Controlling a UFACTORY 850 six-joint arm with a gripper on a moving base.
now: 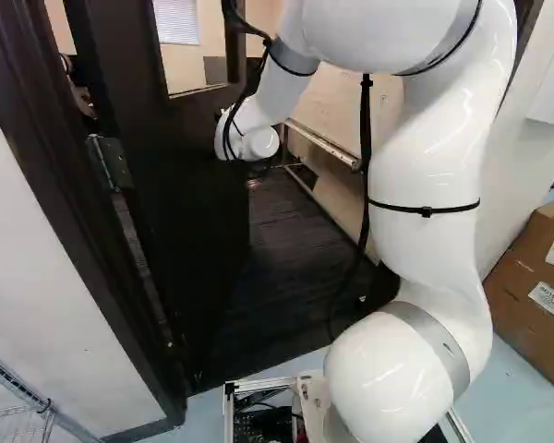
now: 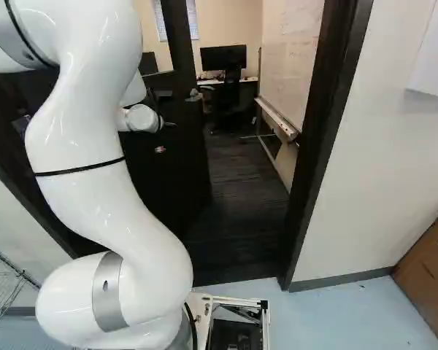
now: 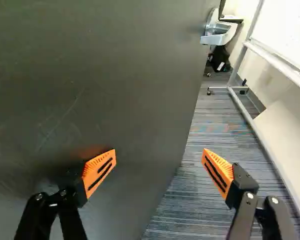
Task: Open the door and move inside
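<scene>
Right, the door (image 3: 90, 90) stands swung inward at the left of its straight, dark frame (image 2: 320, 146), flat and scuffed, a shiny metal lever handle (image 3: 221, 32) at its far edge, and the gripper (image 3: 159, 156) is spread wide with nothing pinched, one ribbed orange wedge over the panel, the other over striped carpet (image 3: 205, 130). Careful here, because if the base (image 2: 199, 305) rolls ahead while the smooth, rounded arm (image 2: 109, 197) leans left, the wrist could jam against that panel, and veering right could clip the frame or the long whiteboard ledge (image 2: 279, 119).
</scene>
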